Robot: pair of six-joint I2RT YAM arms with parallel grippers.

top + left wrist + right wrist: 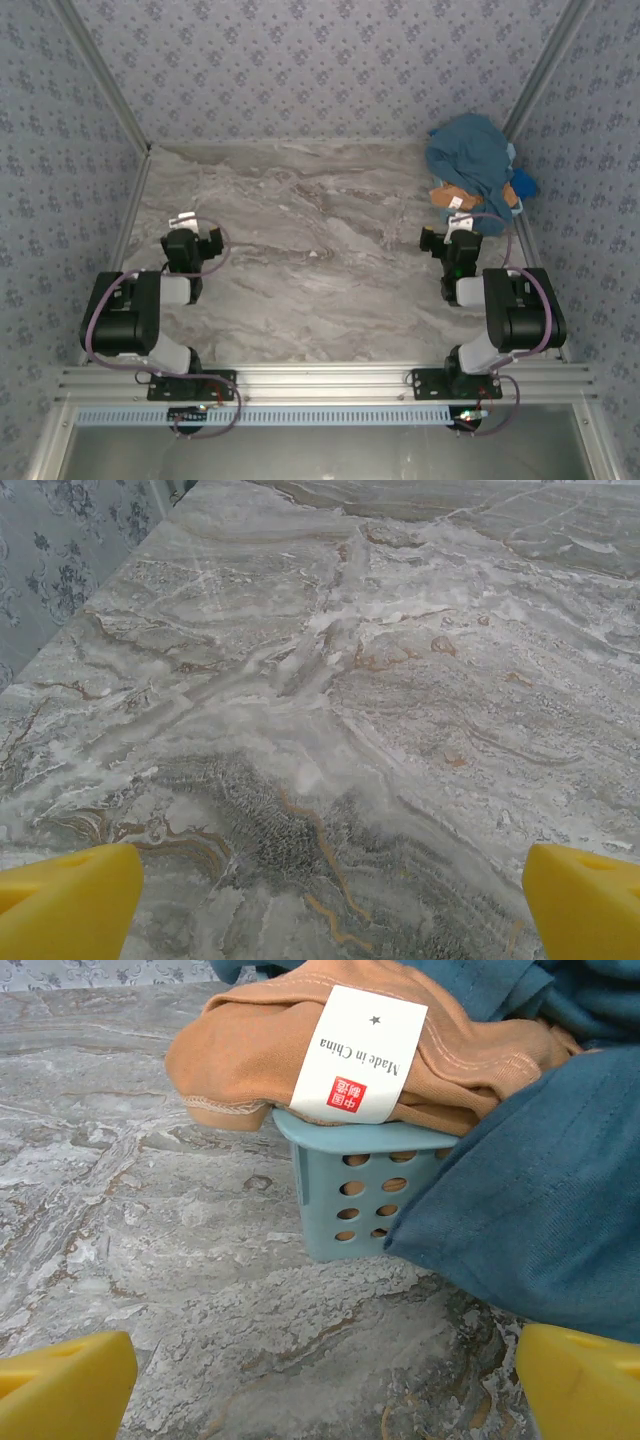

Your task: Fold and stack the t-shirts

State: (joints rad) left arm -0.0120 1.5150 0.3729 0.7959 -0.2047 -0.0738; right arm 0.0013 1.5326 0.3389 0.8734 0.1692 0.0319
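As I read it, the job had not begun. The t-shirts lay in one crumpled heap at the far right corner of the surface, piled in and over a light-blue perforated basket, and I saw no folded stack on the marble. The slate-blue shirt draped over the basket's right side down to the surface. The orange-brown shirt bulged over the rim with its white label turned toward my right wrist camera. The right claw stood just short of the basket, jaws spread wide and holding nothing. The left claw was well apart over bare marble, equally wide and empty. Every shirt was left to pull out, spread, fold and stack. I judged the basket wall and the tangle of overlapping cloth the main hindrance to lifting one shirt cleanly.
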